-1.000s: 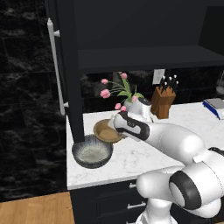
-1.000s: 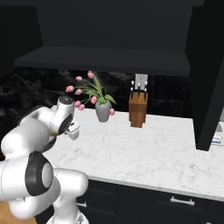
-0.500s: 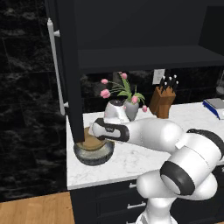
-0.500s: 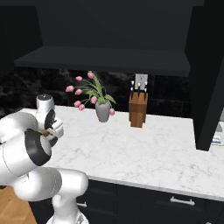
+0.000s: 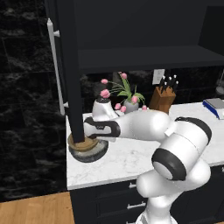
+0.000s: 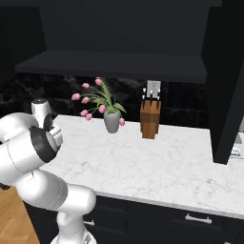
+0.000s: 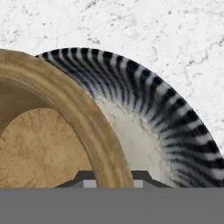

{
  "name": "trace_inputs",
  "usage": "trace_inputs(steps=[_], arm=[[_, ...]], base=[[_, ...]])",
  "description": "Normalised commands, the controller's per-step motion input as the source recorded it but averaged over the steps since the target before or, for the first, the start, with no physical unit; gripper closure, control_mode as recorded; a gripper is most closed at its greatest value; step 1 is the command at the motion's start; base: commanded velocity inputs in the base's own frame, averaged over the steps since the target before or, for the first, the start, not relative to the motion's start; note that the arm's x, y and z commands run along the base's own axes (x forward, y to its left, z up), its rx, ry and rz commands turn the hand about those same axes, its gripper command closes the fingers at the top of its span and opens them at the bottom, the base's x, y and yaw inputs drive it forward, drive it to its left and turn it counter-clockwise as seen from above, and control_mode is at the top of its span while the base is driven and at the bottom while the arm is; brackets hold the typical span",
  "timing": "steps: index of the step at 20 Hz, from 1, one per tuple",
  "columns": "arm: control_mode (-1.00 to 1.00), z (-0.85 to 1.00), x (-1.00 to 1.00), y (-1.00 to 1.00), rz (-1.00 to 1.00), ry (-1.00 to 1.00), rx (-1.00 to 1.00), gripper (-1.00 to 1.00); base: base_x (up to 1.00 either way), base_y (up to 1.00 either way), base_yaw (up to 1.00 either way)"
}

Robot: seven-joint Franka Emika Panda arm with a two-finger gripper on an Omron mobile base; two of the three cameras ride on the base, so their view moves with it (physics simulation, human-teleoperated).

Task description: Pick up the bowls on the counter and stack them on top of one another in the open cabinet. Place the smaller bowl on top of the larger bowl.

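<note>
While the arm reaches way over to the bench's (image 5: 131, 159) left end, the fingers (image 7: 114, 178) are pinched narrow on the rim of the smaller tan wooden bowl (image 7: 52, 144), holding it right over the larger ribbed grey bowl (image 7: 148, 127). In the hand view the grey bowl's pale inside peeks out from 12 to 4 o'clock of the wooden one, so it isn't centred yet. The grey bowl sits on the bench, under the open cabinet's (image 5: 140, 57) shelf, way up at 12 o'clock.
</note>
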Motion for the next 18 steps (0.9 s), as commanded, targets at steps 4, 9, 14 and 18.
trace_inputs(steps=[4,9,14,18], arm=[[-1.0,0.0,-0.43,-0.04,0.0,-0.04,0.0,1.0],[-1.0,0.04,0.0,0.0,0.0,0.0,0.0,-1.0],[-1.0,0.6,0.0,-0.24,0.0,0.0,0.12,-1.0],[-1.0,0.58,-0.07,-0.62,0.0,0.02,0.15,-1.0]], base=[[0.0,0.0,0.0],[0.0,0.0,0.0],[0.0,0.0,0.0],[0.0,0.0,0.0]])
